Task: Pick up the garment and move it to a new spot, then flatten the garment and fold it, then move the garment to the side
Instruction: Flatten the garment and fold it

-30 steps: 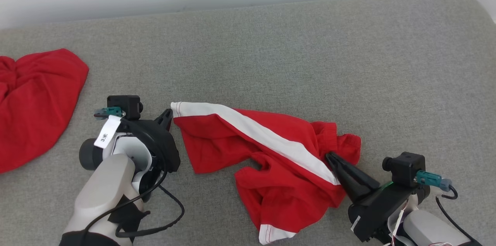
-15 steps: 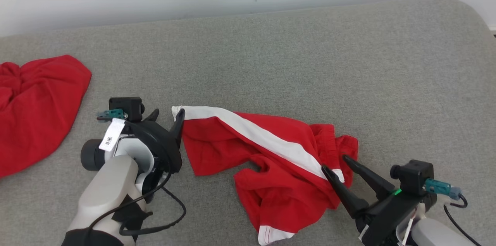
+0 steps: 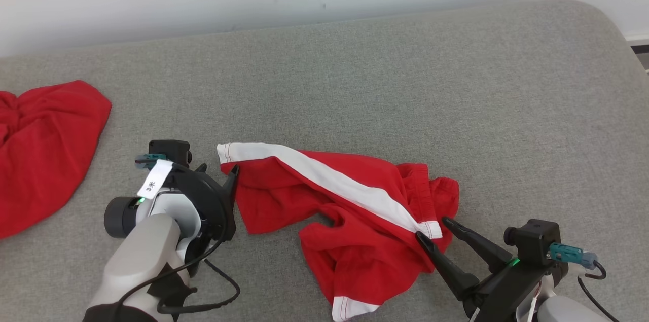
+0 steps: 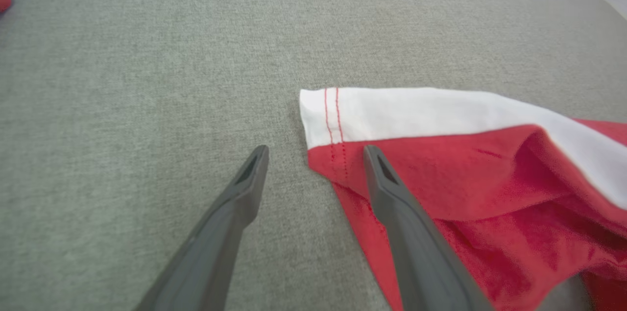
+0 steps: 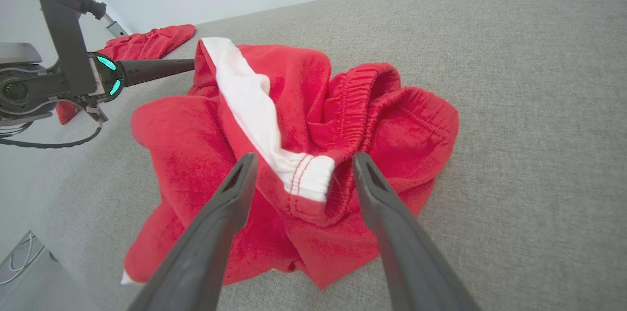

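Head view shows you the garment (image 3: 345, 210) lying crumpled on the grey surface (image 3: 355, 83) between both claws. Your left claw (image 3: 219, 170) stands spread at its white hem corner, your right claw (image 3: 433, 228) spread astride the waistband end; another red cloth (image 3: 45, 149) lies well apart, leftward

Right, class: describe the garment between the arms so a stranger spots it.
On the grey surface, look between the left claw and right claw. The shorts lie crumpled there; unlike the plain red cloth far left, they have a white stripe.
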Available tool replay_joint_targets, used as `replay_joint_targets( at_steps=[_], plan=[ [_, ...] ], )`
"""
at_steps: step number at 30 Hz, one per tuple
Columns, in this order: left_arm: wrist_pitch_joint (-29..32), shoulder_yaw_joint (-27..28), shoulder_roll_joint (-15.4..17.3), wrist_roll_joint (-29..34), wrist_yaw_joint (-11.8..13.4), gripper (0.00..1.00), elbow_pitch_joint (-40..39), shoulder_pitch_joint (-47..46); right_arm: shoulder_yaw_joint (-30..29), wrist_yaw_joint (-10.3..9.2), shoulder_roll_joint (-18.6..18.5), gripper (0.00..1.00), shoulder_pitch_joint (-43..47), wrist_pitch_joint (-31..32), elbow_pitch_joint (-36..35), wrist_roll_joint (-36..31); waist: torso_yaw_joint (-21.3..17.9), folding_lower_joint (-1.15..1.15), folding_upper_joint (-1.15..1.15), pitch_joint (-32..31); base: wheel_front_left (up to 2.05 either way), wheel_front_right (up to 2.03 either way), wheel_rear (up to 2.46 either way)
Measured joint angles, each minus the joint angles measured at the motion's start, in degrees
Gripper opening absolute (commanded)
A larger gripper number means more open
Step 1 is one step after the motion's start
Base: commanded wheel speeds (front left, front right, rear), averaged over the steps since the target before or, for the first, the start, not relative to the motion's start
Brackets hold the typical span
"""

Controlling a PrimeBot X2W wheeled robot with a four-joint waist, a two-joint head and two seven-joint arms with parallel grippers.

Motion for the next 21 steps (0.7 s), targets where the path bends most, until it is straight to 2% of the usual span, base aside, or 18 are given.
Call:
replay_joint_targets(
  at_steps=[18,20,21],
  plan=[
    [0.41,-0.32,-0.01,-2.33,0.00,1.00,1.27,-2.43,1.27,-0.82,0.59,1.00,-0.56,3.13,-1.78,-0.07,-0.97,0.00,0.00,1.35,0.00,0.00,0.00],
    [0.86,-0.42,-0.01,-2.86,0.00,1.00,1.41,-2.72,1.34,-1.03,0.59,0.88,-0.76,3.59,-1.78,-0.09,-1.12,0.00,0.00,1.58,0.00,0.00,0.00],
    [0.86,-0.41,-0.01,-2.92,0.00,0.91,1.49,-3.02,1.47,-1.05,0.59,0.51,-1.01,3.65,-1.79,-0.15,-1.19,0.00,0.00,1.67,0.00,0.00,0.00]
  ],
)
